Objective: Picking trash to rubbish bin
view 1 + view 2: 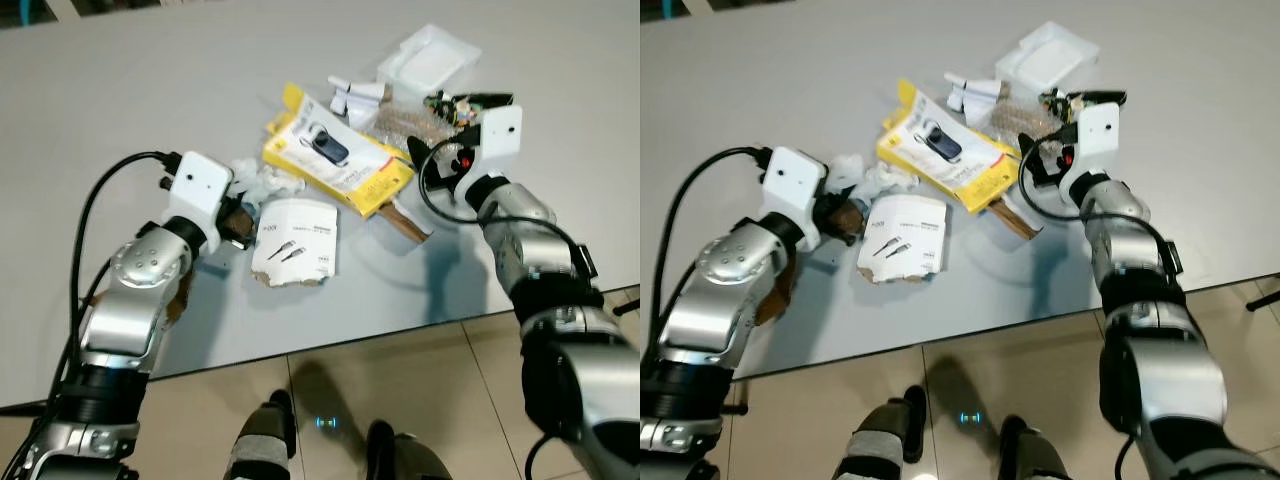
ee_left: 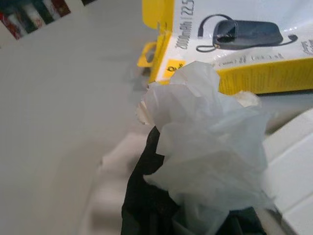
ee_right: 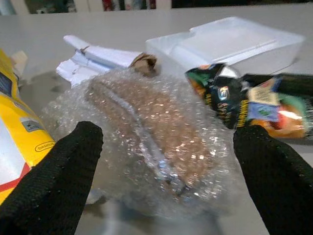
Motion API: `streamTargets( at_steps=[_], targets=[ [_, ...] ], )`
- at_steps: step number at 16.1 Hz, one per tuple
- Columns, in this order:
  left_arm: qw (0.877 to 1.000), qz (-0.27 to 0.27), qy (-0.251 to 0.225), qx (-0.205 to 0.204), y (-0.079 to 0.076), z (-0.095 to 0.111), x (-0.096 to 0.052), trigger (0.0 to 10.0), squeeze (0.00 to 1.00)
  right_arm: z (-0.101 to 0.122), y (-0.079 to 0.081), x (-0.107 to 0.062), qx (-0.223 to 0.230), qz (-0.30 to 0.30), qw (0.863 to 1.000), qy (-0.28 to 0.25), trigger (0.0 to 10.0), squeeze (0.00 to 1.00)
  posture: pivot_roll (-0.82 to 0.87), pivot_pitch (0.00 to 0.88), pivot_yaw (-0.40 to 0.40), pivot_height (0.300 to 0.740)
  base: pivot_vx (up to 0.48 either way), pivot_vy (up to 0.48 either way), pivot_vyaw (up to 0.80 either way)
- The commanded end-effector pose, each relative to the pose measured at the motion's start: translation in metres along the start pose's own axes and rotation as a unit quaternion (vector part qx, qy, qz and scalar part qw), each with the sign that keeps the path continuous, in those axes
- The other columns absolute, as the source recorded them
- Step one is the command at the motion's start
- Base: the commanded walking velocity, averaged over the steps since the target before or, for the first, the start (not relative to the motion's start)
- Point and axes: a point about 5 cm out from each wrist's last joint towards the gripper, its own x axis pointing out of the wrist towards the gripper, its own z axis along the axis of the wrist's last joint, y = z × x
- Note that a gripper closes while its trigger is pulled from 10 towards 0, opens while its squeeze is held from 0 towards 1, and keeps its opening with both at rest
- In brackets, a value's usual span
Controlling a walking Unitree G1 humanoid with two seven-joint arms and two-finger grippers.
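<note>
Crumpled white tissue (image 2: 205,142) clamped in left gripper (image 2: 186,215) jaws; right gripper (image 3: 166,171) jaws wide around bubble wrap (image 3: 151,132).

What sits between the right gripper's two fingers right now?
In the right wrist view, the bubble-wrap bundle lies between the open fingers, not yet pinched.

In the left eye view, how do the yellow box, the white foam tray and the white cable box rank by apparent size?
1. yellow box, largest.
2. white cable box and white foam tray: look alike, and the tray lies farther away, so unranked.
</note>
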Motion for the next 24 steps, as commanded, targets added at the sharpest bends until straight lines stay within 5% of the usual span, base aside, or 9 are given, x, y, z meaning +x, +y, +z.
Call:
streamTargets(
  at_steps=[1, 6, 7, 17, 24],
  targets=[
    [1.000, 0.002, 0.009, 0.004, 0.003, -0.002, -0.006, 10.0, 0.00, -0.002, 0.000, 0.000, 0.008, 0.007, 1.000, 0.001, 10.0, 0.00, 0.55, 0.332, 0.038, 0.740, 0.000, 0.000, 0.00],
    [1.000, 0.008, 0.022, 0.013, 0.007, -0.002, -0.017, 10.0, 0.00, -0.028, 0.024, 0.003, 0.061, 0.064, 0.995, 0.044, 10.0, 0.00, 0.60, 0.352, 0.039, 0.740, 0.000, 0.000, 0.00],
    [1.000, 0.008, 0.023, 0.015, 0.008, -0.002, -0.019, 10.0, 0.00, -0.031, 0.026, 0.002, 0.067, 0.067, 0.994, 0.047, 0.0, 0.00, 0.61, 0.355, 0.041, 0.740, 0.000, 0.000, 0.00],
    [0.999, -0.013, 0.030, 0.011, 0.007, 0.001, -0.022, 10.0, 0.00, -0.037, 0.027, -0.001, 0.072, 0.063, 0.995, 0.041, 0.0, 0.00, 0.62, 0.347, 0.055, 0.740, 0.000, 0.000, 0.00],
    [0.999, -0.022, 0.029, 0.010, 0.005, 0.001, -0.020, 10.0, 0.00, -0.017, 0.018, 0.003, 0.022, 0.021, 0.999, -0.015, 0.0, 0.00, 0.62, 0.334, 0.058, 0.740, 0.000, 0.000, 0.00]
  ],
)
